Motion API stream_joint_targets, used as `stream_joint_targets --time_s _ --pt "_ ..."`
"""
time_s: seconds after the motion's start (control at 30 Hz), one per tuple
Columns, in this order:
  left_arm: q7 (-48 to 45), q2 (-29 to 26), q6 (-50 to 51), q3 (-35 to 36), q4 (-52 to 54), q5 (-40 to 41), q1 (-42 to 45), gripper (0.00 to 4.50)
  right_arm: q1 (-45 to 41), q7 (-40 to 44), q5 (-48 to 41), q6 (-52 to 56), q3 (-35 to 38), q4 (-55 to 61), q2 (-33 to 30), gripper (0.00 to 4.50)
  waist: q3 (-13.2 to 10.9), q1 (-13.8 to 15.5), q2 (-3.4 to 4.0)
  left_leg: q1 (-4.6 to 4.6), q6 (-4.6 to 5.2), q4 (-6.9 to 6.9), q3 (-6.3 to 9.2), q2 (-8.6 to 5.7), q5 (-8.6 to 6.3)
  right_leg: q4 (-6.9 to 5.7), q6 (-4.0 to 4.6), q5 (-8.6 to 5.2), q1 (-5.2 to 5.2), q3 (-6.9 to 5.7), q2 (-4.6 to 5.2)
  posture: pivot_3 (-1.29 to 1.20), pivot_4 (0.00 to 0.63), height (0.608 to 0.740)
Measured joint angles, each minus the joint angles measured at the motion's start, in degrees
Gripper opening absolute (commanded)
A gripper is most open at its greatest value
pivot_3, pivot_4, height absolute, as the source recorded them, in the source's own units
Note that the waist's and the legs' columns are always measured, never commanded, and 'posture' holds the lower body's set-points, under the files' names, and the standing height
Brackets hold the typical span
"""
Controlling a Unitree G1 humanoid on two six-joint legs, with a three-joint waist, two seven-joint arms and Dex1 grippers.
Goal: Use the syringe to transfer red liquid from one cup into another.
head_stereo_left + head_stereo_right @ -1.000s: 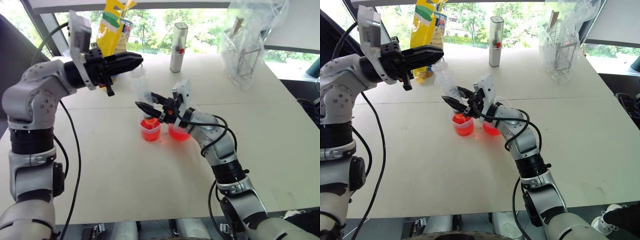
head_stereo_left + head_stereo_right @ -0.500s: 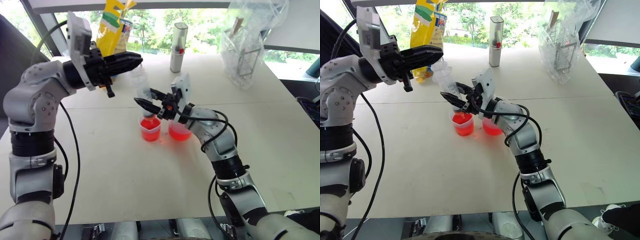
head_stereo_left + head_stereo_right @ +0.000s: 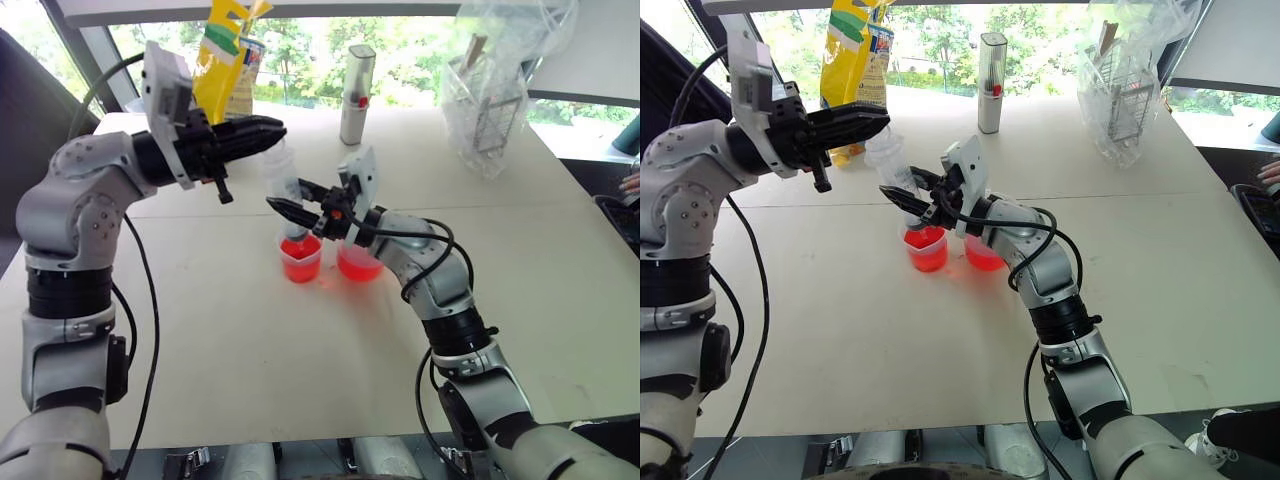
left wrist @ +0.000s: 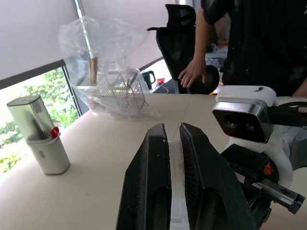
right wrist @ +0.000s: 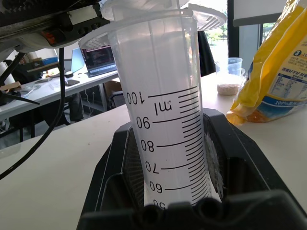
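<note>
From my left wrist camera I see the left gripper [image 4: 173,143] pinched on a thin clear plunger [image 4: 176,191], a silver canister [image 4: 39,135] and bagged wire rack [image 4: 112,86] on the table [image 4: 96,191], a person's hand [image 4: 192,72] beyond.

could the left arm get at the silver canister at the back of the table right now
Probably not yet: the left pincer is shut on the plunger of the syringe, which the right pincer also clamps. Otherwise the way to the silver canister looks open.
</note>
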State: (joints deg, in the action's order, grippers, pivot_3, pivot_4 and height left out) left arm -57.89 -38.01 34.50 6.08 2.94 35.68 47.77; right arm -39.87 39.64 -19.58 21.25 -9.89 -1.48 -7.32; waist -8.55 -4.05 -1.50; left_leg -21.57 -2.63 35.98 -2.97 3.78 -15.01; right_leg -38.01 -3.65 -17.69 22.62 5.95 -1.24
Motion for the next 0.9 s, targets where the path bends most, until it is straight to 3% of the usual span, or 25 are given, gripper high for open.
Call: stream_joint_targets --time_s 0.2,0.5,0.9 --pt "0.15 0.03 0.01 -0.1 -0.08 -0.09 0.15 0.03 -0.05 -0.07 -0.17 0.35 0.02 0.0 0.0 1.37 0.0 -0.01 0.0 0.0 0.0 0.0 0.0 0.0 0.0 0.0 0.0 0.0 0.0 0.0 0.0 0.0 0.15 0.74" --pt "1.84 0.41 2.58 0.16 -1.89 0.41 0.8 4.31 -1.65 -1.35 -1.56 -0.42 3.54 0.83 0.71 1.37 -0.01 -0.09 0.0 -0.02 0.0 -0.02 0.0 0.0 0.0 0.02 0.0 0.0 0.02 0.0 0.0 0.0 0.15 0.74" --pt "1.74 -3.06 1.61 0.92 -3.58 1.21 1.36 4.43 -1.72 -3.06 -1.96 0.9 2.91 2.54 2.01 1.37 -0.02 -0.07 0.0 -0.02 0.0 -0.1 -0.01 0.04 0.0 0.02 0.0 0.0 0.08 0.02 0.01 0.0 0.15 0.74"
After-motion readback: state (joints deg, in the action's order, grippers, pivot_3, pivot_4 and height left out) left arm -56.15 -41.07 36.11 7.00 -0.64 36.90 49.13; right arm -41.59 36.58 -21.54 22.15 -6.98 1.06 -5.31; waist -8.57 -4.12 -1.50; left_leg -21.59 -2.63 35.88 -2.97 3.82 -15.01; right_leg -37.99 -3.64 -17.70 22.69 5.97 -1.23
